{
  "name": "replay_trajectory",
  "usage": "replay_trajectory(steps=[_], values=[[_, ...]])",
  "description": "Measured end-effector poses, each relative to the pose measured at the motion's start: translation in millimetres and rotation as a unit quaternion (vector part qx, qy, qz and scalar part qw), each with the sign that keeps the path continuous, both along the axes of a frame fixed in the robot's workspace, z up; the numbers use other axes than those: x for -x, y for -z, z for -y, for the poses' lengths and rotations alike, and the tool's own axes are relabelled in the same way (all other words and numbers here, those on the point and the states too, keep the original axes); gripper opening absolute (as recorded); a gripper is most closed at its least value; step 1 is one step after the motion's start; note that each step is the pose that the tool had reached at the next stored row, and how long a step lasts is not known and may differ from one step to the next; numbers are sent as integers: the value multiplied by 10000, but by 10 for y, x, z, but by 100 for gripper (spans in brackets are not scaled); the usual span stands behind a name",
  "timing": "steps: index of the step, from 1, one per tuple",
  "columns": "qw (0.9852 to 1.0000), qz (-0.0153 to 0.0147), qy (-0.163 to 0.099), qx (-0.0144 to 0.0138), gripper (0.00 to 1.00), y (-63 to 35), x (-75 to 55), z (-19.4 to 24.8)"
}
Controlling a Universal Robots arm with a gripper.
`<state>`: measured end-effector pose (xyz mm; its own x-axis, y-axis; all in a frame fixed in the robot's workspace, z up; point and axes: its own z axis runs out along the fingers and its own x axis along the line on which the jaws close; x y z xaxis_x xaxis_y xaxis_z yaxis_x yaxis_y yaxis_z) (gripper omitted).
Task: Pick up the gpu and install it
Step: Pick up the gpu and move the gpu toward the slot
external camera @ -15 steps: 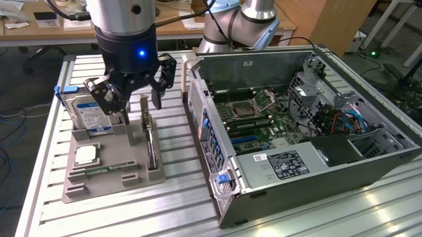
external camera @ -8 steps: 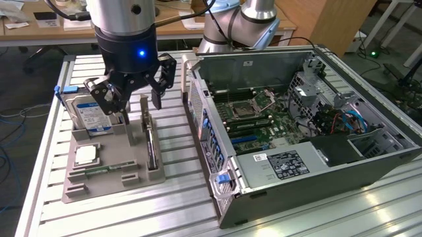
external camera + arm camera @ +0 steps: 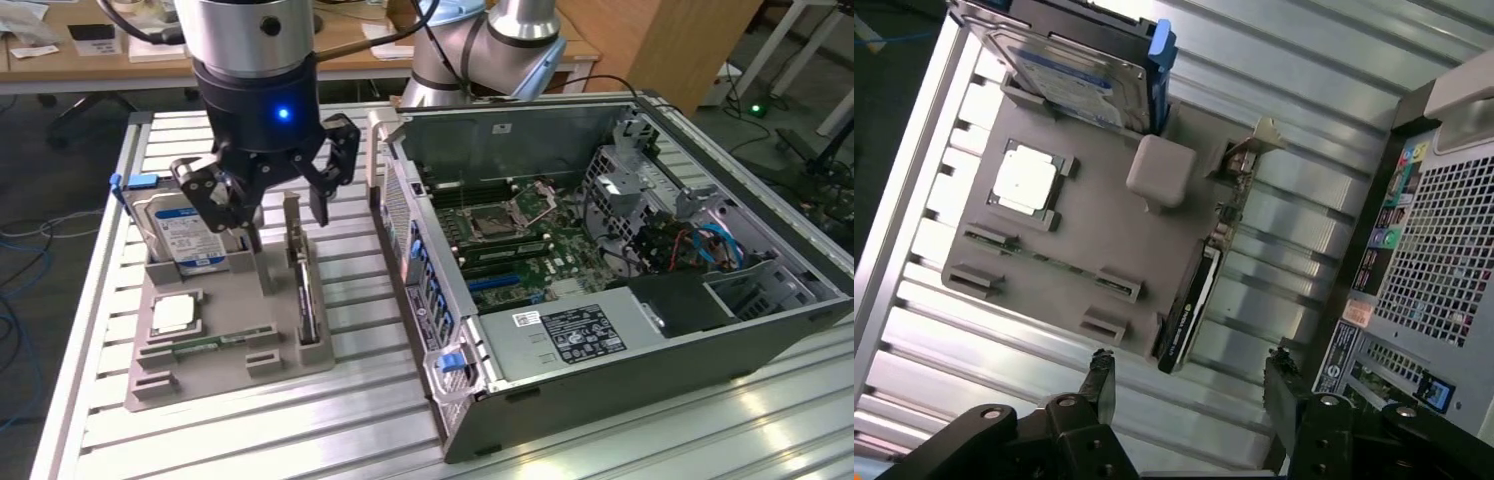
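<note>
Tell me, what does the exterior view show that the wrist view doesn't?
Exterior extras: the green motherboard inside the open black computer case. Wrist extras: colourful stickers on that case's perforated back. Shared: the grey plastic parts tray, the silver blue-labelled hard drive, the thin black gpu card standing on edge, and the open jaws over the tray.

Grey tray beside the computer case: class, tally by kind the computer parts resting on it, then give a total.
Hard drive: 1
Processor chip: 1
Memory stick: 1
gpu: 1
Total: 4
</note>
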<state>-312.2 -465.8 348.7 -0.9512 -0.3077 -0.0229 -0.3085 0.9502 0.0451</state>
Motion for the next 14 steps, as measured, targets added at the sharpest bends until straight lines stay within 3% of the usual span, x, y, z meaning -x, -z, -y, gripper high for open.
replay_trajectory(steps=[6,10,12,14], values=[[9987,2,512,1,71,28,0,0],[9977,36,682,7,71,41,0,-9],[9976,36,696,16,71,46,0,-17],[9975,37,708,19,71,75,7,-110]])
